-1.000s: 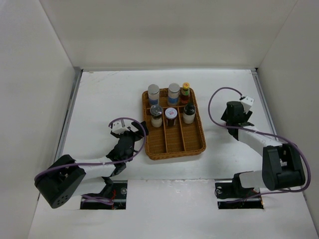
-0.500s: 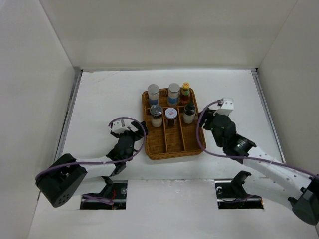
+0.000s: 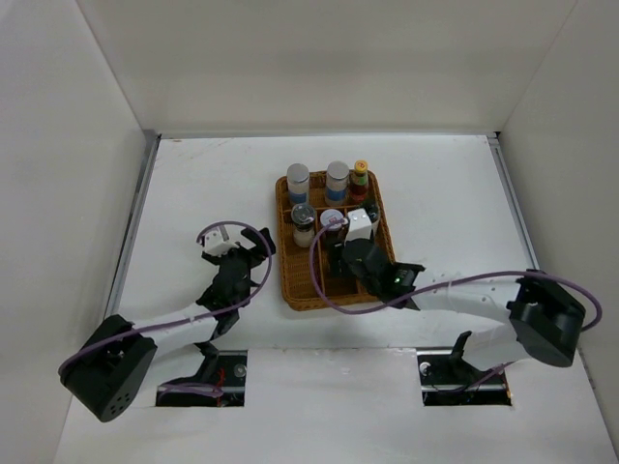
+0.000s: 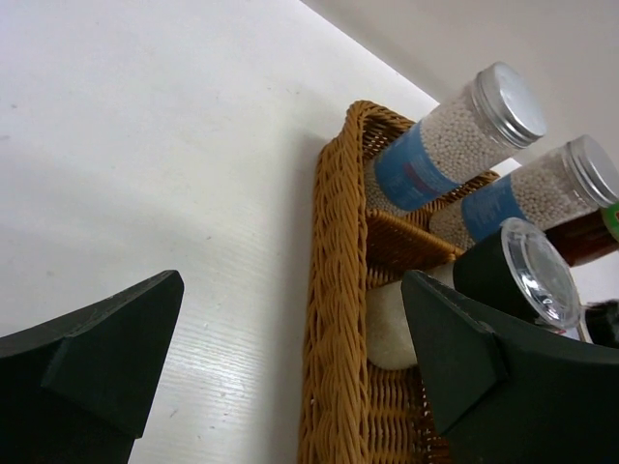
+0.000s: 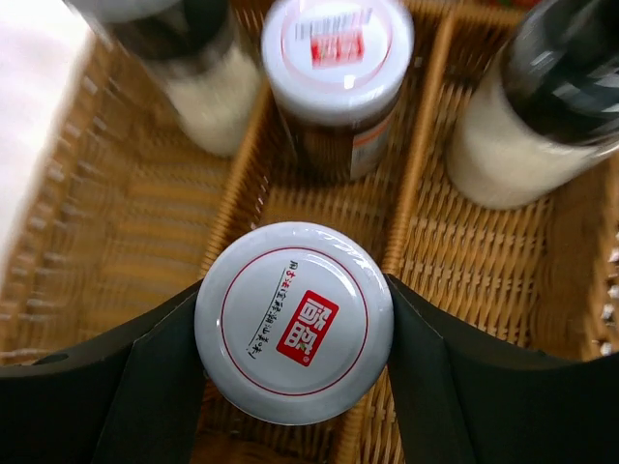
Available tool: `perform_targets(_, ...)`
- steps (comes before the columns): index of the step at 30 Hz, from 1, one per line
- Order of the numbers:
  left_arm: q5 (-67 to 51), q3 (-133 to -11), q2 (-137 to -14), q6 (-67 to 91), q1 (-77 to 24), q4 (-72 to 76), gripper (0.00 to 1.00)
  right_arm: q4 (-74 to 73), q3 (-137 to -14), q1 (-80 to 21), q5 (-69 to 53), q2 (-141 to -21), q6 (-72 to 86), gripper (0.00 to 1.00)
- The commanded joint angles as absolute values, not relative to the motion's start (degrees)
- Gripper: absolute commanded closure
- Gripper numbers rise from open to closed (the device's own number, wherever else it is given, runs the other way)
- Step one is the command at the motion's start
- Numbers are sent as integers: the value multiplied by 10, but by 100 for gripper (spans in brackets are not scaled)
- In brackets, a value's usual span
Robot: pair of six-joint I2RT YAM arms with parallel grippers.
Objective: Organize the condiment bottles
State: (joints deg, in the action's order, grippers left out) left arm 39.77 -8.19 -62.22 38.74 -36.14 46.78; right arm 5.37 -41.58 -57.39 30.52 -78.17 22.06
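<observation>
The wicker tray holds two silver-lidded, blue-labelled jars and the red sauce bottle with yellow cap in its back row. In front of them stand a dark-lidded jar, a white-lidded jar and a dark jar partly hidden by my right wrist. My right gripper is shut on another white-lidded jar over the tray's middle compartment. My left gripper is open and empty beside the tray's left rim.
The right wrist view shows the wicker dividers on either side of the held jar and the standing white-lidded jar just ahead of it. The left wrist view shows bare white table to the left of the tray.
My right arm has swung from the table's right side to over the tray's middle compartment. My left gripper has shifted slightly away from the tray and stays open.
</observation>
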Motion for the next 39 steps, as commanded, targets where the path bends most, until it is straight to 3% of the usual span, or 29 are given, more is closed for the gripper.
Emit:
perform_targets(1, 387, -112, -599, 398, -349, 427, 0, 151, -460, -582, 306, -809, 205, 45)
perform_targets(4, 380, -123, -595, 399, -347, 389, 0, 149, -461, -591, 320, -840, 209, 38)
perform_targets(7, 378, -127, -586, 401, -347, 352, 0, 146, -454, -598, 338, -843, 214, 15)
perform_targets(10, 374, -132, -559, 403, -347, 308, 0, 140, -453, -599, 345, -802, 207, 0)
perform_targets(16, 361, -135, -488, 408, -334, 232, 0, 134, -417, -527, 348, -639, 185, 0)
perform_targets(21, 322, -159, -477, 414, -307, 161, 0, 228, -333, -338, 338, -523, 232, 0)
perform_targets(25, 316, -177, -483, 427, -293, 101, 0, 272, -274, -201, 281, -513, 328, 0)
perform_targets(31, 325, -181, -438, 440, -303, 33, 0, 315, -205, -151, 263, -569, 418, 0)
perform_targets(39, 325, -197, -421, 439, -311, 5, 0, 321, -201, -147, 261, -560, 414, 0)
